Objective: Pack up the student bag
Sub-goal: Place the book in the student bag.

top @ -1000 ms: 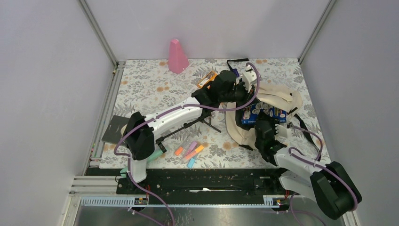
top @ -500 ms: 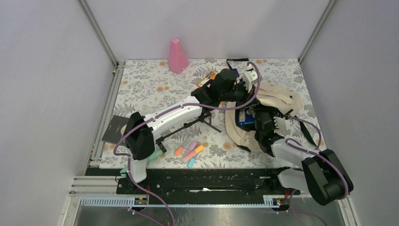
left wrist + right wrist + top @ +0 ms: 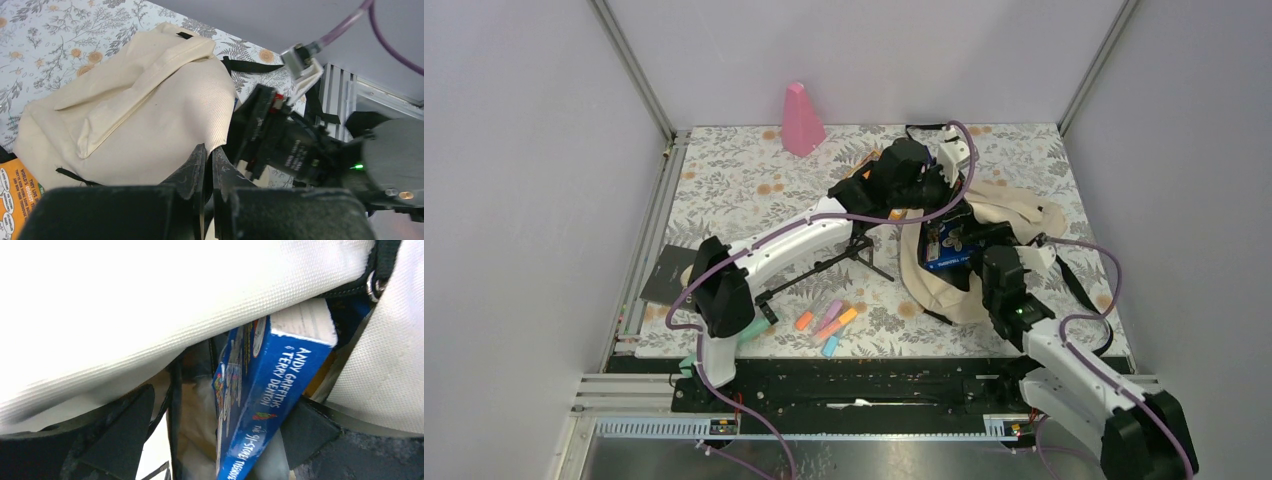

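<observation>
One student bag (image 3: 1014, 215) lies at the right of the floral table (image 3: 734, 190), its mouth turned towards the near edge.

Going from the left, only the top view gives us these:
- one black card (image 3: 664, 275) at the table's edge
- at least four highlighter pens (image 3: 828, 322) near the front
- one thin black frame (image 3: 824, 265)
- one pink cone (image 3: 802, 120) at the back

One orange booklet (image 3: 12, 197) is nearly hidden from above. We see its printed cover in the left wrist view, just beside the bag. That view also shows the left gripper (image 3: 207, 167) clenched on the cream edge of the bag's mouth.

One blue book (image 3: 270, 405) stands tilted inside the bag. The right wrist view alone lets us read the authors' names on its spine. There the right gripper (image 3: 215, 435) has its fingers spread wide on either side of the book, grasping nothing.

A second ago we saw that gripper low over the book at the bag's mouth. Now it has risen a little, and the book is still in the opening.
</observation>
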